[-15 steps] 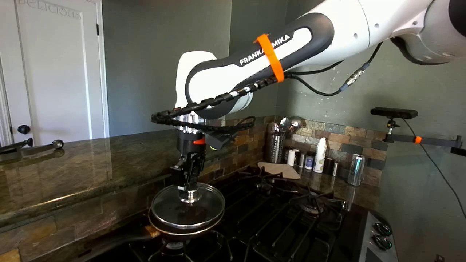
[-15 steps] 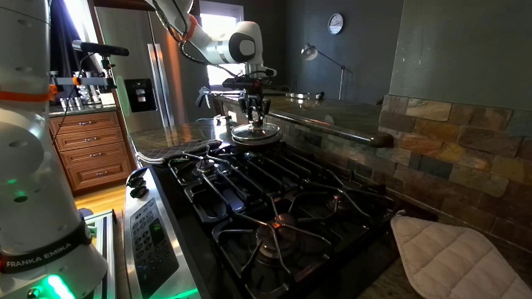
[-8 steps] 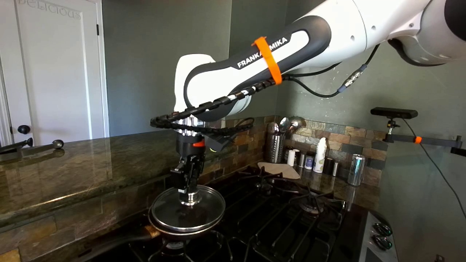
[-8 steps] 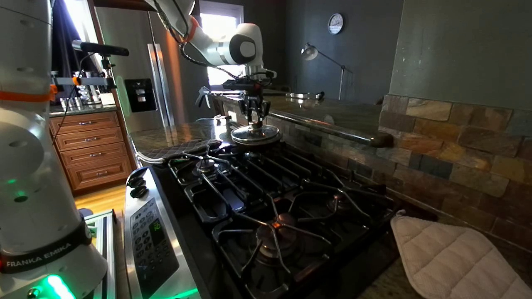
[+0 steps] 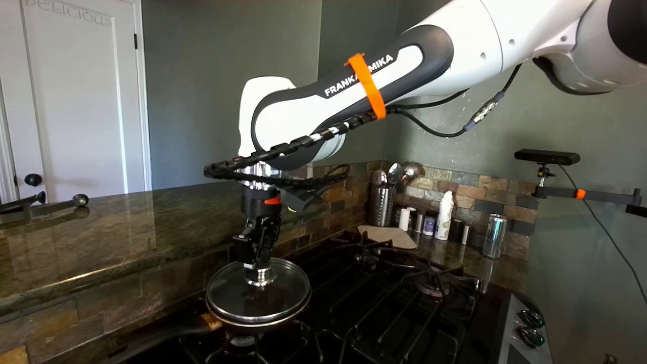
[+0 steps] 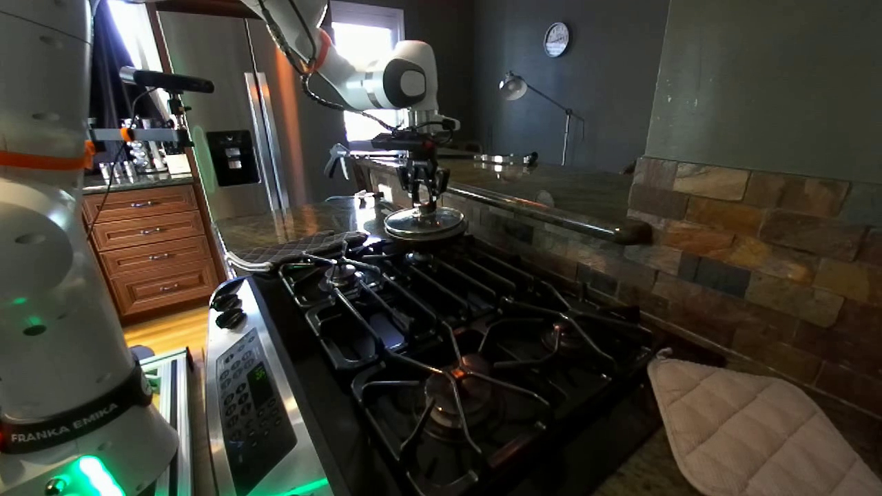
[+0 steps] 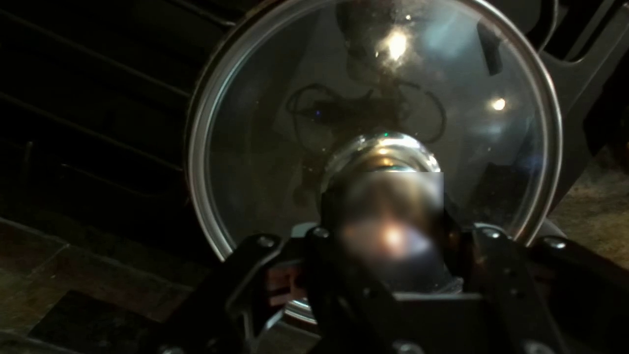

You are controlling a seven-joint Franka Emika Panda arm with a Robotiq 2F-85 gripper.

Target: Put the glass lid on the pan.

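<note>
Glass lid looks seated on the pan, back corner of the stove, my gripper clamped on its knob, just release left.

Glass lid (clear, metal-rimmed) sits approx. flat on dk. pan.

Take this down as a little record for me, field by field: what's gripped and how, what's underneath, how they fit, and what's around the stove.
Gripped: round clear glass lid with a shiny metal rim
Grip: black fingers closed at the lid's centre
Underneath: round dark metal frying pan
Fit: lid lines up over the pan, rims close together; full seating can't be told
Pan support: black gas stovetop
Beside the stovetop: cream quilted cloth potholder; tall cylindrical steel canister holding metal utensils
</note>
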